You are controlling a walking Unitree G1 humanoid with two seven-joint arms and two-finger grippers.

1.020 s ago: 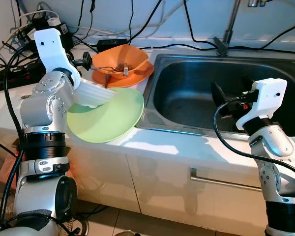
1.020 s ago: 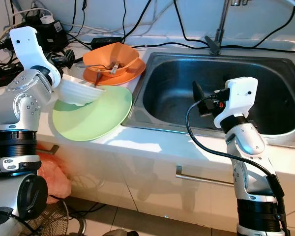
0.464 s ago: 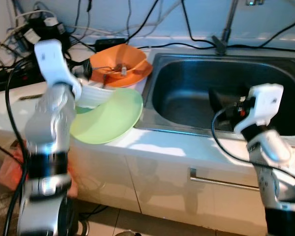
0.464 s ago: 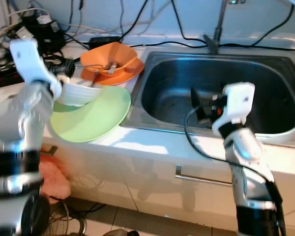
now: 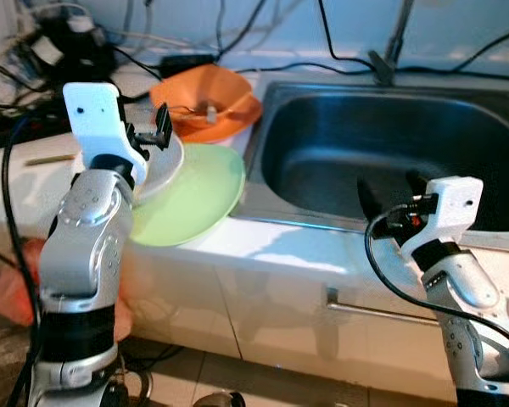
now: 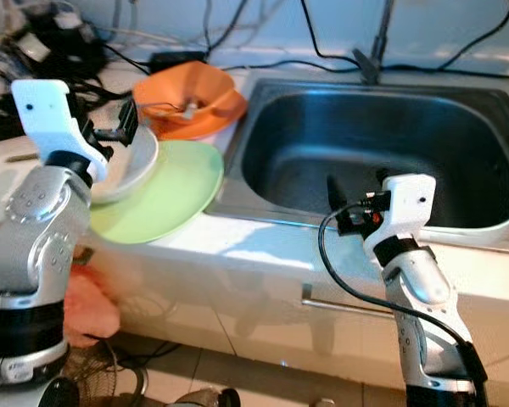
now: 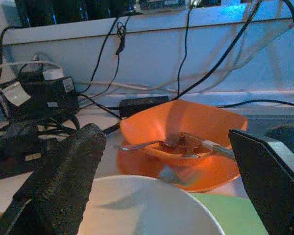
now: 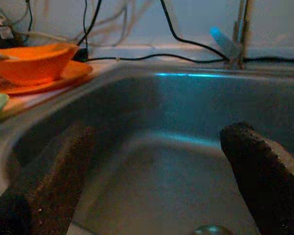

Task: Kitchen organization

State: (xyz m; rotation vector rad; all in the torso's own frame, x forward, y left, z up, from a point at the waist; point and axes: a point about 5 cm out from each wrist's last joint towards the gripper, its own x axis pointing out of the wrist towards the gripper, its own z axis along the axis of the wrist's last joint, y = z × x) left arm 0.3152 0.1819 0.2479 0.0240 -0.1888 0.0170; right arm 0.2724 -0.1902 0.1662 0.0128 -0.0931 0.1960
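Orange bowl (image 5: 205,100) behind white bowl (image 5: 157,165) — cables (image 5: 42,51) beyond

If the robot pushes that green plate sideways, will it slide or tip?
The green plate overhangs the counter edge beside the sink, so a push outward could tip it. The white bowl resting on it probably steadies it but might slide. It looks stiff and glossy, likely slippery.

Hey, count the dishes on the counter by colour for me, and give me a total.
Orange: 2, a bowl sitting on a plate
Green: 1, a plate
White: 1, a bowl on the green plate
Total: 4
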